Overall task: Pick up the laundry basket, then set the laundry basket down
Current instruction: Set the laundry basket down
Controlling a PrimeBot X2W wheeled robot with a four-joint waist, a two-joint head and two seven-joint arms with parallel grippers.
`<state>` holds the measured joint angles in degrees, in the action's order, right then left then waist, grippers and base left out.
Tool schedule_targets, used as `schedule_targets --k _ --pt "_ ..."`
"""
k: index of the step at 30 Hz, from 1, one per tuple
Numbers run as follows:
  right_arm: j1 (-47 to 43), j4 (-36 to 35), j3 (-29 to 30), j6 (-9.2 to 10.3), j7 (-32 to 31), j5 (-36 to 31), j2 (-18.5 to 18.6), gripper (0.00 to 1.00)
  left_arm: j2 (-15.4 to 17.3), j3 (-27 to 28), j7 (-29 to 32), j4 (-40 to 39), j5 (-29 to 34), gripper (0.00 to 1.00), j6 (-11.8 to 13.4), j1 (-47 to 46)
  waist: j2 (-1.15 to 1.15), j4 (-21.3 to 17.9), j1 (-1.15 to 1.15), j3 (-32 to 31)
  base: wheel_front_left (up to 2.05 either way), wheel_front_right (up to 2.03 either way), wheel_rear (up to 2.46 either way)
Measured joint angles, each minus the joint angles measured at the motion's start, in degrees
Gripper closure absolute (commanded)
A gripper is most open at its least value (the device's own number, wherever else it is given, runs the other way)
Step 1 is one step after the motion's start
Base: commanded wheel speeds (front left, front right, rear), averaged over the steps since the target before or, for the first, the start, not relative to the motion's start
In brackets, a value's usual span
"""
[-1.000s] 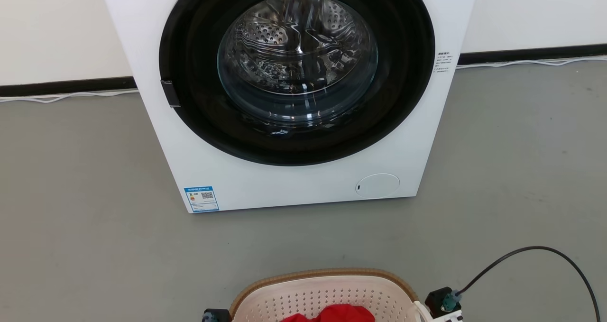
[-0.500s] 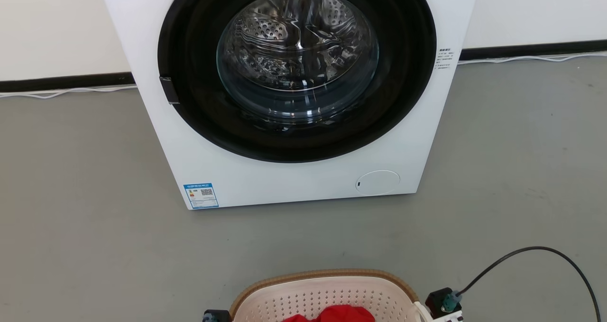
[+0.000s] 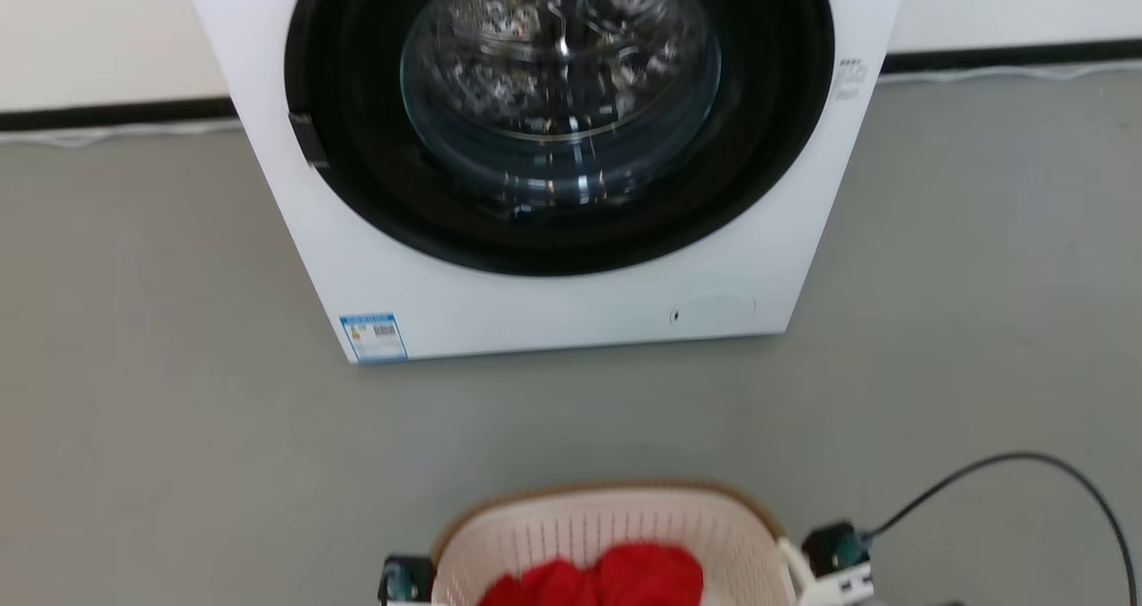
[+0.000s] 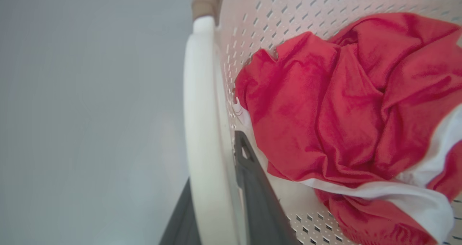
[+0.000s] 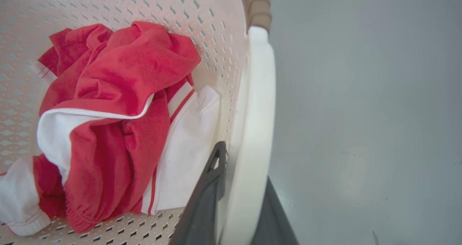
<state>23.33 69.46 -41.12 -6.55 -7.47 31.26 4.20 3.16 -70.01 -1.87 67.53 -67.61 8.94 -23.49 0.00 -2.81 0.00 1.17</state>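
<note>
Showing cream-white across the basket [image 3: 616, 521], dotted with rows of small slots, and wearing a brown woven-look rim [image 3: 616, 484]. Showing plain white on the handle [image 4: 202, 111]. Glowing bright red in the garment [image 4: 325, 104], edged with white bands and thin red stripes. Showing dark grey on the fingers [image 4: 260, 201] of the left gripper [image 4: 213, 169] and right gripper [image 5: 245, 173]. Gleaming white over the washer [image 3: 535, 320], ringing its door [image 3: 348, 173] in black, glinting silver in the drum [image 3: 553, 53]. Carrying blue on the label [image 3: 373, 336]. Spreading flat grey over the floor [image 3: 178, 427]. Showing off-white on the wall [image 3: 89, 26], black along the skirting [image 3: 107, 113], black on the cable [image 3: 1026, 455].
</note>
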Motion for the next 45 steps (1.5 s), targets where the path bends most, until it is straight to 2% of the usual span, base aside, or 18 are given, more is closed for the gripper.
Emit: schedule_targets --k 7,20,31,45 --pt "8.49 -0.11 1.35 0.01 4.95 -1.35 0.37 1.00 0.47 0.12 -2.86 0.04 0.19 1.00 0.73 -9.30 0.00 0.12 0.00 6.32 0.00 0.00 0.00" --pt "25.20 4.36 8.38 -0.08 14.11 -5.69 0.34 1.00 -0.05 1.11 -7.99 1.85 2.09 1.00 1.13 -26.68 0.00 0.13 0.00 23.55 0.00 0.00 0.00" --pt "31.34 5.21 13.77 -0.34 16.88 -9.17 1.21 1.00 -0.38 0.77 -9.64 2.11 3.15 1.00 1.14 -34.52 0.00 0.32 0.00 36.48 0.00 0.00 0.00" --pt "39.05 5.27 18.01 -0.53 18.83 -12.95 2.74 1.00 -0.46 1.16 -12.01 1.62 3.61 1.00 1.64 -42.08 0.00 0.95 0.00 48.03 0.00 0.00 0.00"
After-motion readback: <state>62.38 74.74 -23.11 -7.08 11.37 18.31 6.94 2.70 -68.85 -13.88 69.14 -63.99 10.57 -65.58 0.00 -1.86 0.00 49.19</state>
